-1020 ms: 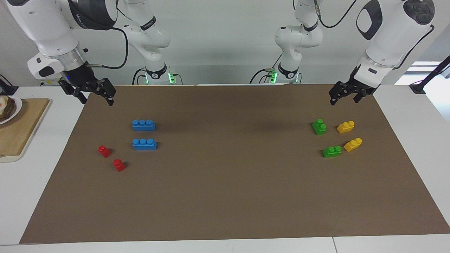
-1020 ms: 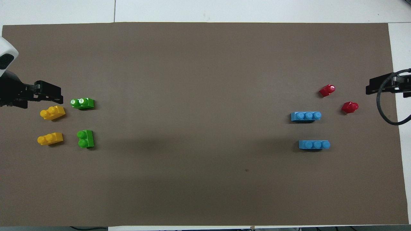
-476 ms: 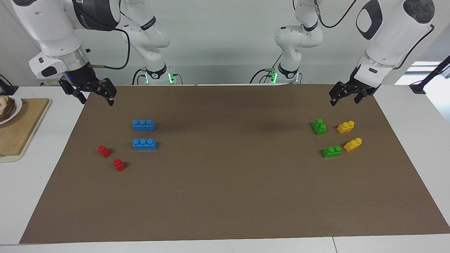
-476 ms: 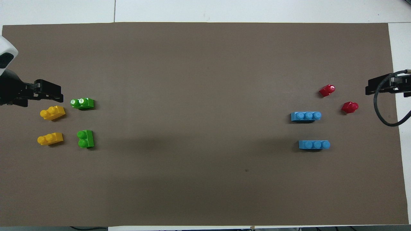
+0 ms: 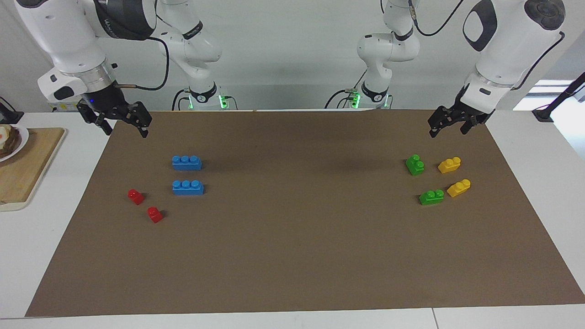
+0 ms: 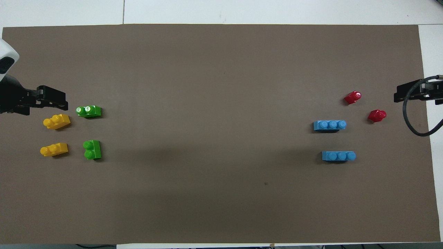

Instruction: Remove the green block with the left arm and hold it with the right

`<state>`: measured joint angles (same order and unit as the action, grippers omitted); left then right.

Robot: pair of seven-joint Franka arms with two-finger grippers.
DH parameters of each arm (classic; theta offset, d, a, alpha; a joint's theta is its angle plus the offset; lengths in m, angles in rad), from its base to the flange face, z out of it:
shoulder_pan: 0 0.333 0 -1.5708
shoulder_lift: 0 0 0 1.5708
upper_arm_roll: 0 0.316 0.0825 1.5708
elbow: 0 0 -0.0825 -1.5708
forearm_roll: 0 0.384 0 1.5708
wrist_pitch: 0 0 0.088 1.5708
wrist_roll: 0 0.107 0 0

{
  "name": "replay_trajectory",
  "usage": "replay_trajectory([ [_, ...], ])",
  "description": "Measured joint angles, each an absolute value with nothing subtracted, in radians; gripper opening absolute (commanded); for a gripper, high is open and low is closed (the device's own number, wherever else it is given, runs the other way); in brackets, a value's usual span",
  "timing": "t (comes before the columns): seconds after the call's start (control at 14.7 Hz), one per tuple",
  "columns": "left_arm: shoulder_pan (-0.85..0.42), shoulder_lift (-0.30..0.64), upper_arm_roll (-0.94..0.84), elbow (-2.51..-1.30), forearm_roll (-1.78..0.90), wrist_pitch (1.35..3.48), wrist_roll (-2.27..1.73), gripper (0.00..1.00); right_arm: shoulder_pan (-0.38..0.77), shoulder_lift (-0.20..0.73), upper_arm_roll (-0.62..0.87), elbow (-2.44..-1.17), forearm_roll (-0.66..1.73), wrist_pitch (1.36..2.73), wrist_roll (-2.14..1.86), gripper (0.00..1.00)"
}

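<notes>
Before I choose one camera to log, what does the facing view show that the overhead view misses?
Only the facing view shows much of both arms, a cutting board with a plate, and the left gripper and right gripper raised, open, empty. Only the overhead view looks straight down on the mat. Both show two green blocks, yellow blocks, blue blocks and red blocks.

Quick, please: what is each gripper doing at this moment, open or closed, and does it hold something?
Left gripper: open, holding nothing, up over the mat's edge near the green blocks.
Right gripper: open, holding nothing, waiting.
</notes>
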<state>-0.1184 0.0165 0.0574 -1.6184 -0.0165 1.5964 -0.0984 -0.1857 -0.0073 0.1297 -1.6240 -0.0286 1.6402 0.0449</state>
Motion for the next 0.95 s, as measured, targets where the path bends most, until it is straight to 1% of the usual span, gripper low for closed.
replay_trajectory([
  [0.95,-0.118,0.016,0.058,-1.618,-0.016,1.596,-0.098,1.00,-0.187,-0.007,0.129,-1.624,-0.029,1.640,0.045,1.00],
])
